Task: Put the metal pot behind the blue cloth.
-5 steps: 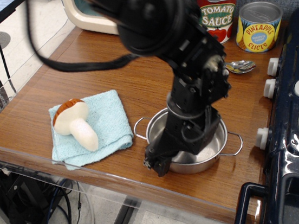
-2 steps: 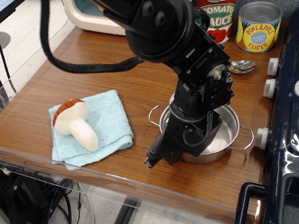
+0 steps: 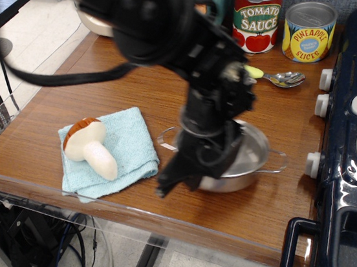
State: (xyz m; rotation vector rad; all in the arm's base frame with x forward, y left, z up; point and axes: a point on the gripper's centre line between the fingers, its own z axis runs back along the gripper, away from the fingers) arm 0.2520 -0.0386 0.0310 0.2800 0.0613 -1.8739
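Two cans (image 3: 259,14), perhaps one spoon (image 3: 287,79)

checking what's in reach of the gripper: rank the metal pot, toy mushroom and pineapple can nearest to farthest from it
1. metal pot, directly under and around the gripper, near the table's front edge.
2. toy mushroom, to the left in the image, lying on the blue cloth.
3. pineapple can, far back right, beside the tomato sauce can.

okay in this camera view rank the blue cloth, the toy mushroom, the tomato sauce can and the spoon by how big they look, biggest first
1. blue cloth
2. toy mushroom and tomato sauce can: look about alike, and the can stands farther back, so no ranking between them
3. spoon, partly hidden by the arm
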